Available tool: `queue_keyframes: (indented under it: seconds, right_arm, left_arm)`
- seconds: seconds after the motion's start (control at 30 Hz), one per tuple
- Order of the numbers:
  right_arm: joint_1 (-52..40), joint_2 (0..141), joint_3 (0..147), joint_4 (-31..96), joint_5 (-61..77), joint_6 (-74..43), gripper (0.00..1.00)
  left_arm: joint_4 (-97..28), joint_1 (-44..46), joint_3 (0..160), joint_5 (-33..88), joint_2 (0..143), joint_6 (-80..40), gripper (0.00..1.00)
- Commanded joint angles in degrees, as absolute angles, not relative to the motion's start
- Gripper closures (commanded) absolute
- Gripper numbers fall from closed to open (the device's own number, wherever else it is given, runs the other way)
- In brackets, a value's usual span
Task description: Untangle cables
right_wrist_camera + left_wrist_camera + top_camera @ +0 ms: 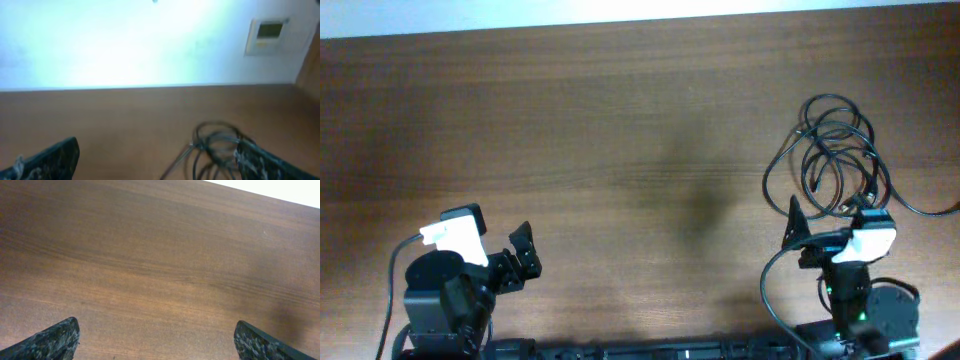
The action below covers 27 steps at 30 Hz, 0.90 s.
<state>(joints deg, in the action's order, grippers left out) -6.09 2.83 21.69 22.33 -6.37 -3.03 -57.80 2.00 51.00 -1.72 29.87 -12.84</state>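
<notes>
The cables (835, 150) lie in a loose tangle on the table (620, 120) at the right of the overhead frame, with one strand trailing to the right edge. The right gripper (830, 215) is raised at the lower right, pointing up-frame, its fingers (45, 160) spread wide just short of the tangle. The left gripper (525, 252) rests folded at the lower left, angled right, its fingers (50, 342) also wide apart over bare wood and holding nothing.

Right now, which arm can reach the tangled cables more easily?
The right arm. The right claw sits open just beside the cables, which show in its wrist view. The left claw is far across the table, seeing only wood.
</notes>
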Motion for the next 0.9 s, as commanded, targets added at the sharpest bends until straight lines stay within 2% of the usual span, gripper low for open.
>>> queue_keyframes:
  seconds: [0.0, 0.13, 0.27, 0.33, 0.43, 0.87]
  right_arm:
    - [-4.36, 0.21, 15.03, 14.44, -4.91, -3.31, 0.02]
    - [-2.85, 0.21, 7.07, -0.49, -3.22, -3.29, 0.01]
    - [-2.87, 0.19, 0.3, -9.23, -1.41, -3.29, 0.01]
    - [-2.92, 0.19, 0.32, -7.22, -1.02, -2.74, 0.01]
    - [-2.94, 0.19, 0.32, 4.38, 3.03, 1.56, 0.01]
    - [-2.92, 0.21, 0.32, 4.34, 3.01, 2.13, 0.02]
  left_arm:
    - [-57.71, 1.69, 50.65, -1.69, 29.65, -12.75, 0.01]
    - [-57.71, 1.69, 50.65, -1.69, 29.65, -12.75, 0.01]
    - [-57.71, 1.69, 50.65, -1.69, 29.65, -12.75, 0.01]
    - [-57.74, 1.69, 50.65, -1.69, 29.65, -12.75, 0.01]
    - [-57.71, 1.69, 50.65, -1.69, 29.65, -12.73, 0.01]
    - [-57.71, 1.69, 50.65, -1.69, 29.65, -12.75, 0.01]
